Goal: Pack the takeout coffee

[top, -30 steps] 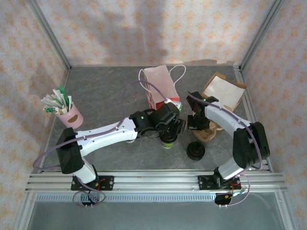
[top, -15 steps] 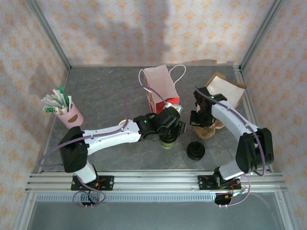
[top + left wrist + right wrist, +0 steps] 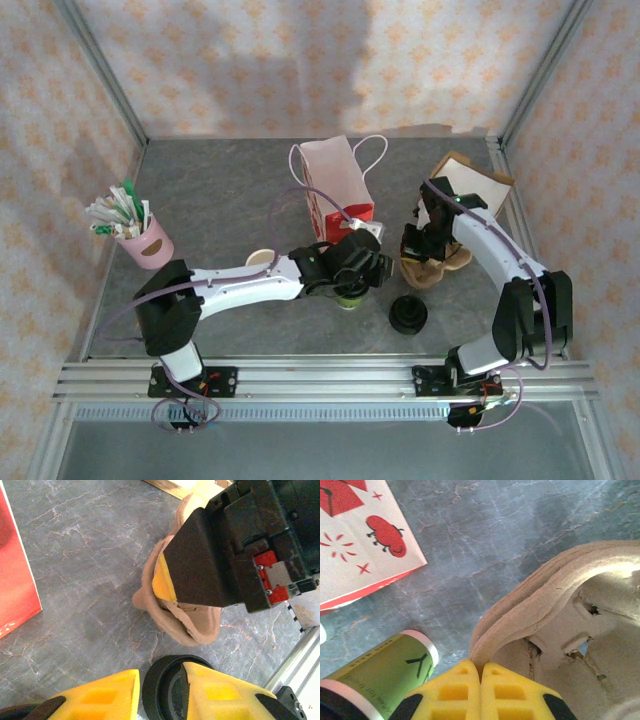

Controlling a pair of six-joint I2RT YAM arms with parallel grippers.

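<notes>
The takeout coffee (image 3: pixel 348 298) stands upright near the table's middle, olive-green walled with a black lid (image 3: pixel 165 692). My left gripper (image 3: pixel 352 283) reaches down over it, and its yellow fingers (image 3: pixel 107 692) are part shut with nothing between them. In the right wrist view the cup (image 3: pixel 380 675) shows at the lower left. To its right my right gripper (image 3: pixel 425 250) is shut on the rim of a brown pulp cup carrier (image 3: pixel 434 270), its fingertips (image 3: pixel 470 680) pinching the carrier's edge (image 3: pixel 540 605). The carrier (image 3: pixel 185 622) hangs just beyond the cup.
A pink paper bag (image 3: pixel 335 180) with red print stands behind the cup. A kraft bag (image 3: pixel 470 185) lies at the back right. A stack of black lids (image 3: pixel 408 316) sits in front of the carrier. A lidless cup (image 3: pixel 262 259) and a pink cup of sachets (image 3: pixel 145 243) stand to the left.
My left gripper's fingers have partly closed, with nothing between them. My right gripper has carried the pulp carrier a little to the right and back.
</notes>
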